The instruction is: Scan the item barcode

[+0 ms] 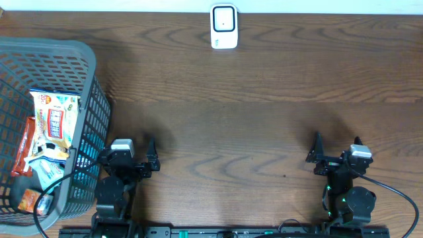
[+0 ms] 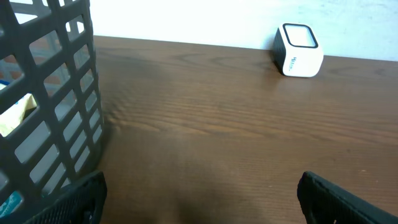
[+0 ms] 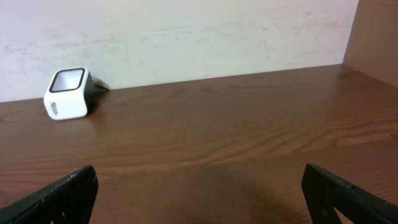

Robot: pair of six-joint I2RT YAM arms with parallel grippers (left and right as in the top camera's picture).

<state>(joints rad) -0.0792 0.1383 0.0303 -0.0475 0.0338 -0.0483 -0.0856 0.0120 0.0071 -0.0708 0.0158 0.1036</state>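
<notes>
Wood table [image 1: 264,132]: scanner [image 1: 224,26] rear ctr.

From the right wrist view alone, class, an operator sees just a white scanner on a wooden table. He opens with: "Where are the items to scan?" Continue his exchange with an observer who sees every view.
Observer: In a grey basket at the left edge of the table, outside your frame.
Operator: What is in it?
Observer: Several snack packets, piled loosely.
Operator: Which claw is nearer to them?
Observer: The left claw. It stands open and empty right beside the basket's wall.
</notes>
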